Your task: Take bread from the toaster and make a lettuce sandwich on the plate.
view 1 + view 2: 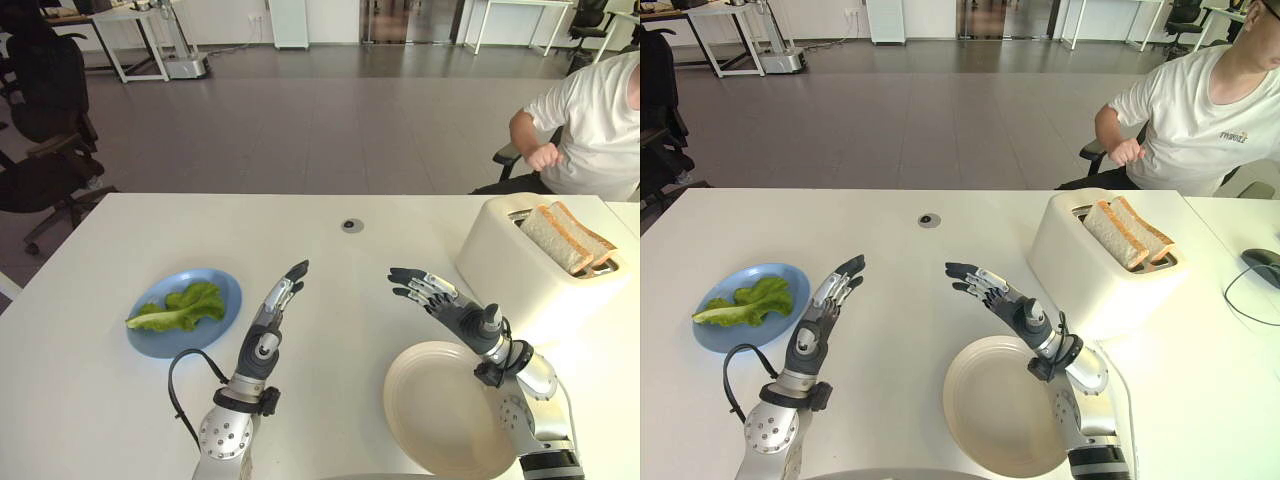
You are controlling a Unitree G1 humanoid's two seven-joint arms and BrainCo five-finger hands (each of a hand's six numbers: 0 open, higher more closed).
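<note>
A white toaster (pixel 520 265) stands at the right of the table with two bread slices (pixel 566 236) sticking up from its slots. A cream plate (pixel 430 420) lies bare near the front edge, right of centre. A green lettuce leaf (pixel 178 308) rests on a blue plate (pixel 220 285) at the left. My left hand (pixel 272 318) is raised over the table between the two plates, fingers stretched out, holding nothing. My right hand (pixel 440 298) hovers above the cream plate's far rim, left of the toaster, fingers spread and holding nothing.
A small round grommet (pixel 351 225) sits in the tabletop at the middle back. A black mouse (pixel 1263 266) and cable lie on the neighbouring table at the right. A black cable (pixel 185 375) loops beside my left wrist.
</note>
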